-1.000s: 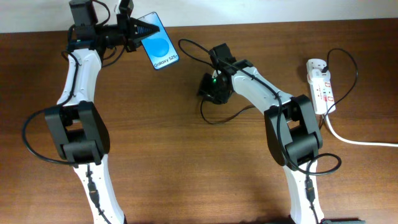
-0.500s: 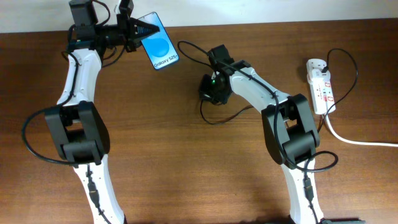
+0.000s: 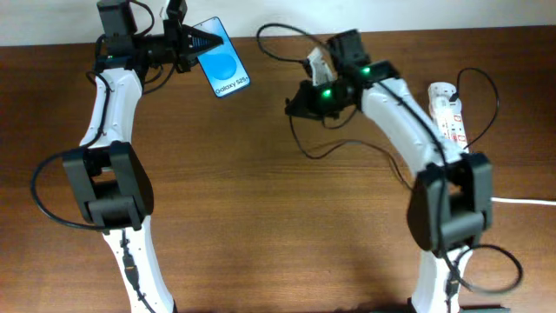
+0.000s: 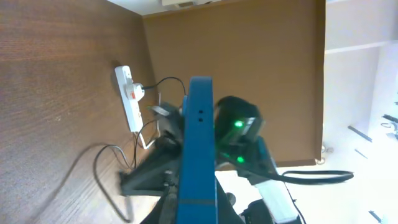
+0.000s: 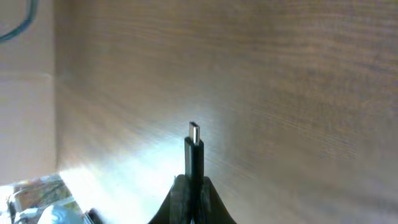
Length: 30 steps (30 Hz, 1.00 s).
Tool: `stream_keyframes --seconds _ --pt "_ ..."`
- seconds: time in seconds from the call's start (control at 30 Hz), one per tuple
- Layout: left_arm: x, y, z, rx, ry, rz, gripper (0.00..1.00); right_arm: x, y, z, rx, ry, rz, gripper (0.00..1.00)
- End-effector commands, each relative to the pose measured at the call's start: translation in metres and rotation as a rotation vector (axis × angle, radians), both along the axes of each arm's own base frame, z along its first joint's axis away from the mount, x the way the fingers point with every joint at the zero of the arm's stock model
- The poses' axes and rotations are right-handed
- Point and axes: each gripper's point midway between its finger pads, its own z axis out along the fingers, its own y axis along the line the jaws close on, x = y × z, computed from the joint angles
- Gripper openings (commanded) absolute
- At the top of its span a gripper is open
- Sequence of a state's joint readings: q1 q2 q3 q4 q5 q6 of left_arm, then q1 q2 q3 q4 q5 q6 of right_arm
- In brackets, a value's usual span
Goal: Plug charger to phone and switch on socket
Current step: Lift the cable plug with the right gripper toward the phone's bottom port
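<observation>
Right gripper [image 3: 298, 103] pinched charger [image 5: 194, 152] plug, tip jutting out ready for phone [image 3: 223, 65]; left gripper [image 3: 195, 41] clamped phone, raised edge-on, likely to present port. Socket [image 3: 447, 117] lay on worktop [image 3: 261, 217], far right.

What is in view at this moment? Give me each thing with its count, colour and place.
phone: one, blue screen, top, just left of centre, held in the left gripper
charger: one, black, plug tip in the right gripper, slack cable looping over the table's middle
socket: one, white with red switches, right side of table
table: one, brown wood, under everything
left gripper: one, black, shut on phone
right gripper: one, black, shut on charger
</observation>
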<state>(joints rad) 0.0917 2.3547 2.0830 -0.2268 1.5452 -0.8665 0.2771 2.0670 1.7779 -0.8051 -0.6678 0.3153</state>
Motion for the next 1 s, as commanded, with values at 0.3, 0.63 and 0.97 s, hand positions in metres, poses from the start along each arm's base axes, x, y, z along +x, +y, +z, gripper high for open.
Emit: stream_keyframes --seconds 0.3,0.63,0.97 --pt "-0.016 -0.038 0.004 -0.015 0.027 -0.096 0.0 -0.077 -0.036 0.148 0.121 -0.26 0.165 0.04" --pt "-0.043 -0.1 0.003 -0.015 0.084 -0.217 0.0 -0.122 -0.05 0.162 0.236 -0.185 0.186 0.04" --pt "-0.056 -0.1 0.042 -0.014 -0.06 -0.221 0.0 -0.119 -0.022 0.09 0.342 -0.05 0.125 0.05"
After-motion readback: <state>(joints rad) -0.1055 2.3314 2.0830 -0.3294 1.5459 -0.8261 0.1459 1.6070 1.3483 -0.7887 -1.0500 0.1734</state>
